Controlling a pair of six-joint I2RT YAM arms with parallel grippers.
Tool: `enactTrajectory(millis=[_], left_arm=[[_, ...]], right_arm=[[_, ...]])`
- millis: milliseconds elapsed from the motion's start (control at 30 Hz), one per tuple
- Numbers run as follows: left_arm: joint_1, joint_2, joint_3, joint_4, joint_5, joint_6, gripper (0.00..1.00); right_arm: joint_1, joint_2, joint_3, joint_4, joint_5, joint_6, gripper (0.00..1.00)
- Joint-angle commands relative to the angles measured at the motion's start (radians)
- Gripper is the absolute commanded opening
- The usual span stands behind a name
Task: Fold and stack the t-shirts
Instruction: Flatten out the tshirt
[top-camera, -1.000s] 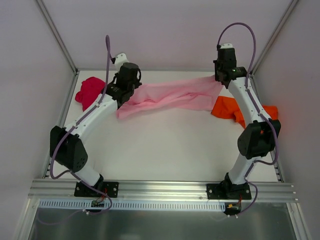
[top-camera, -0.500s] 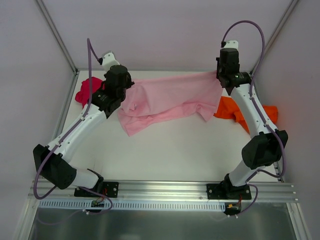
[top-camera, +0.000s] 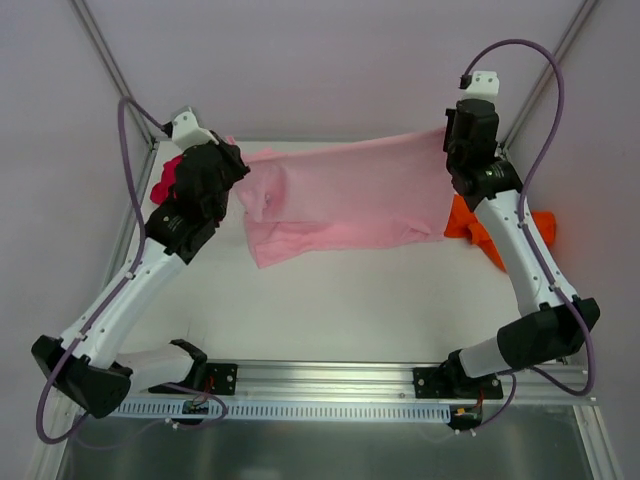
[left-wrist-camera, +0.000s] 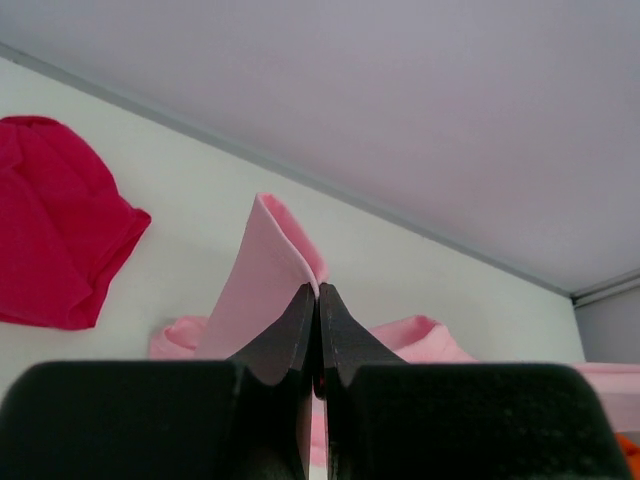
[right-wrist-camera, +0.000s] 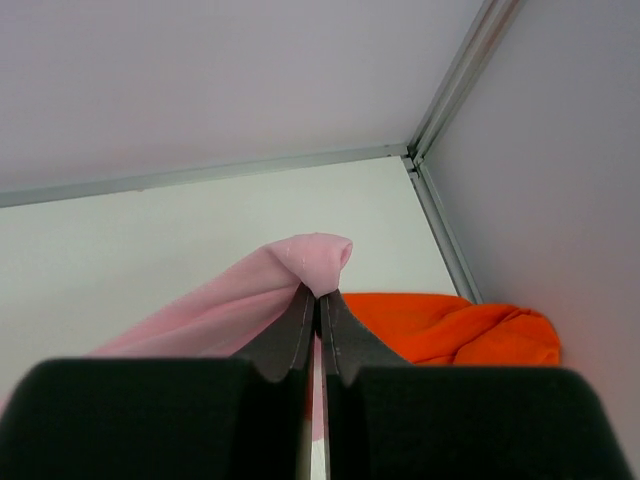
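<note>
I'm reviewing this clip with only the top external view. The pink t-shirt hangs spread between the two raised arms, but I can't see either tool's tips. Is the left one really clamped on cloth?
Observer: Yes. In the left wrist view the left tool is shut on a fold of the pink t-shirt, which sticks up past the tips.
Operator: And the right one?
Observer: The right wrist view shows the right tool shut on a bunched pink edge, with a small rounded lump above the tips.
Operator: Is the orange one caught in that grip?
Observer: No. The orange t-shirt lies crumpled beyond the tips, not between them.
</note>
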Motion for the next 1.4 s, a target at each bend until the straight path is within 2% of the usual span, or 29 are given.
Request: enactTrajectory(millis=[0,133,367,600,967,1167,1267,1367], left_arm=[[0.008,-0.100,-0.003,0.067,-0.040,0.051,0.00],[0.008,-0.164,-0.001,0.049,-0.041,0.054,0.00],[0.008,-0.267,-0.099,0.110,-0.026,0.046,0.00],[0.008,-0.359,-0.165,0.142,0.025,0.053,0.00],[0.006,-0.339,-0.185,0.141,-0.012,0.059,0.00],[0.006,-0.292,-0.216,0.193,-0.027,0.082,0.00],[0.006,-0.325,-0.253,0.234,-0.006,0.088,0.00],[0.005,-0.352,-0.228,0.210,0.034,0.089,0.00]], right_arm=[[0.014,-0.120,-0.035,0.142,0.104,-0.048,0.01],[0.031,-0.188,-0.041,0.149,0.099,-0.075,0.01],[0.066,-0.286,-0.098,0.203,0.135,-0.137,0.01],[0.071,-0.344,-0.151,0.203,0.101,-0.105,0.01],[0.081,-0.308,-0.125,0.131,0.046,-0.107,0.01],[0.081,-0.295,-0.176,0.181,0.007,-0.095,0.01],[0.081,-0.307,-0.193,0.189,-0.009,-0.075,0.01],[0.092,-0.340,-0.206,0.194,-0.026,-0.072,0.01]])
